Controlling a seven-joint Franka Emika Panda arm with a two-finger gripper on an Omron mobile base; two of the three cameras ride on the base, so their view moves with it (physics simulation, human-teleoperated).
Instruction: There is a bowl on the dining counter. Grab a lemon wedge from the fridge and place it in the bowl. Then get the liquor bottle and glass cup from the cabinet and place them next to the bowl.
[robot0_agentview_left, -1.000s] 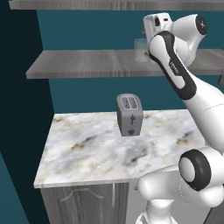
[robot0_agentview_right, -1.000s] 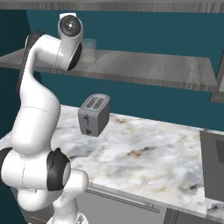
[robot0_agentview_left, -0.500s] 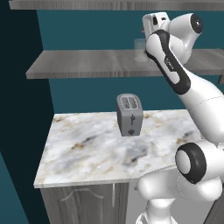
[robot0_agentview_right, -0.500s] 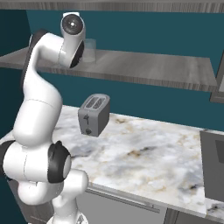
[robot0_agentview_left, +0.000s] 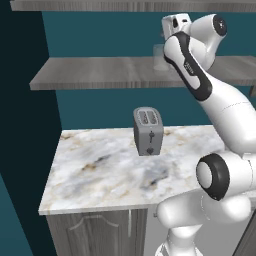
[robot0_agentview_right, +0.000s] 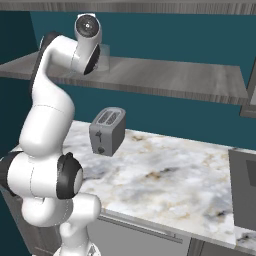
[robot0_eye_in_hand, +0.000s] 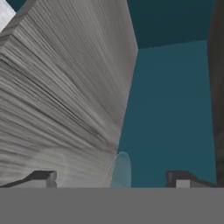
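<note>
A clear glass cup (robot0_agentview_left: 160, 58) stands on the grey wooden shelf (robot0_agentview_left: 100, 75) of the open cabinet, against the teal back wall. It also shows in the right base view as a glass cup (robot0_agentview_right: 104, 59) just beyond my raised hand. In the hand view my gripper (robot0_eye_in_hand: 112, 179) is open, its two fingertips (robot0_eye_in_hand: 43, 178) spread wide. The faint glass cup (robot0_eye_in_hand: 120, 169) sits low between them, at the shelf's edge, untouched. The bowl, lemon wedge and liquor bottle are out of view.
A grey toaster (robot0_agentview_left: 147, 131) stands on the marble counter (robot0_agentview_left: 100, 170) below the shelf. A second shelf (robot0_agentview_left: 100, 5) runs close above my hand. A dark panel (robot0_agentview_right: 245, 190) is set into the counter at the right.
The arm has shifted slightly, the hand edging up and closer to the shelf. The gripper stays open and the cup has not moved.
</note>
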